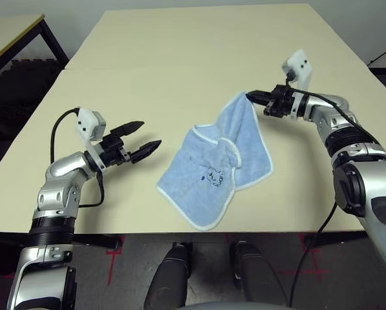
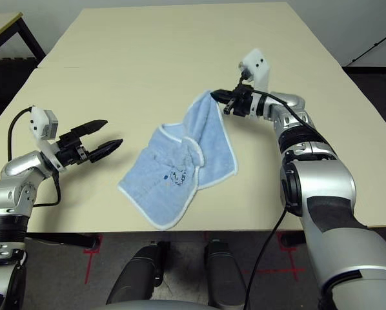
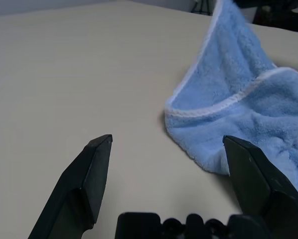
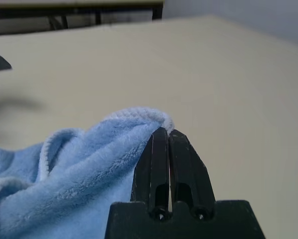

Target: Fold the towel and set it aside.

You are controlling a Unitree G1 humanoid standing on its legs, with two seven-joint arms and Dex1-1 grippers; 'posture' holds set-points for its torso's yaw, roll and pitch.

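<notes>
With the right pincer [image 1: 248,95] clenched on a corner of the towel [image 1: 213,166], which drapes from it to the desk [image 1: 135,84], raise smoothly; keep the left pincer [image 1: 152,137] parted, beside the cloth.

The towel [image 1: 203,174] lies on the table [image 1: 180,39], between the left gripper [image 1: 144,138] and the right gripper [image 1: 248,96].
</notes>
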